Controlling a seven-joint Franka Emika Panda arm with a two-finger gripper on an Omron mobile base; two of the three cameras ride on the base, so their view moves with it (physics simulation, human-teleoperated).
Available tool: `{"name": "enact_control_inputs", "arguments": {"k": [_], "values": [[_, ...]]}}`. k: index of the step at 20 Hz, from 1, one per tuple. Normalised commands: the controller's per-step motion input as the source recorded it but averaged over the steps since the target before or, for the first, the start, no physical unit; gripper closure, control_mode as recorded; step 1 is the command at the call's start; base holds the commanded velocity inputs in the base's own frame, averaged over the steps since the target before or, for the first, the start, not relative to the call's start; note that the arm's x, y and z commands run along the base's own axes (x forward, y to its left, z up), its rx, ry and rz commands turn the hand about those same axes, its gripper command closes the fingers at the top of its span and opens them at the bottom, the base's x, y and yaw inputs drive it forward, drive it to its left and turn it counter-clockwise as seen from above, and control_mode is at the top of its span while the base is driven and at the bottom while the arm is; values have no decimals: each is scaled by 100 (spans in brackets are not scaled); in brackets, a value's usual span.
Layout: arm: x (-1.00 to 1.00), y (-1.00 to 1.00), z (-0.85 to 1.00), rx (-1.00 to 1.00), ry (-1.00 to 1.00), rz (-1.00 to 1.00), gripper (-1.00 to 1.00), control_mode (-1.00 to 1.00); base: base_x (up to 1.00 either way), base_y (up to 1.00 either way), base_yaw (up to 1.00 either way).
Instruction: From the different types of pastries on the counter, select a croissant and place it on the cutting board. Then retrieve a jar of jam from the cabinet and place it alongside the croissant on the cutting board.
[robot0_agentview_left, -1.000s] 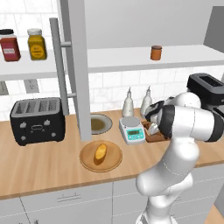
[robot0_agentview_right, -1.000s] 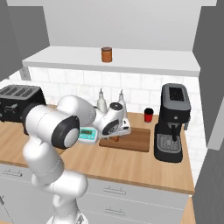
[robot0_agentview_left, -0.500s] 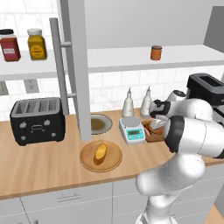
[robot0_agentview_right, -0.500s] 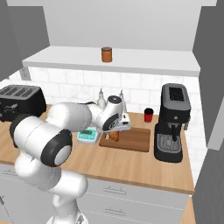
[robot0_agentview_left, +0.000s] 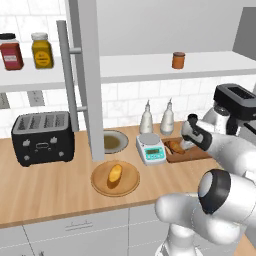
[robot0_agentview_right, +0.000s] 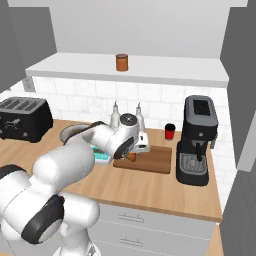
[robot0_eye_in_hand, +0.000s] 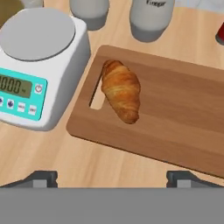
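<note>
The desk (robot0_agentview_left: 60, 187) is carrying everything low, and above it the cabinet (robot0_agentview_left: 85, 75) is standing with its door swung out, its shelf (robot0_agentview_right: 150, 70) holding the jar of jam (robot0_agentview_right: 122, 62) alone on the right span; a red jar (robot0_agentview_left: 11, 51) and a yellow jar (robot0_agentview_left: 41, 50) are sitting on the left span. The cutting board (robot0_eye_in_hand: 183, 118) is lying just beside a kitchen scale (robot0_eye_in_hand: 35, 65) and is bearing the croissant (robot0_eye_in_hand: 121, 89) near its handle slot. The round wooden plate (robot0_agentview_left: 131, 186) is holding the paler loaf (robot0_agentview_left: 115, 173).

The end effector (robot0_eye_in_hand: 111, 177) is hovering over the board with its fingertips spread wide apart, gripping nothing. The croissant step looks done; judging by this, the arm should be lifting straight clear, then reaching for the squat orange-brown jar, not the taller ones.
</note>
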Motion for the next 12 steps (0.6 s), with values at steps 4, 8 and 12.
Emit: {"name": "enact_control_inputs", "arguments": {"k": [4,8,12], "values": [[-32,0,0,0,-42,-14,-100,-100,0,0,0],[-1,5,17,-3,-33,-21,-100,-100,0,0,0],[0,24,25,-11,-25,-23,-100,-100,0,0,0]]}}
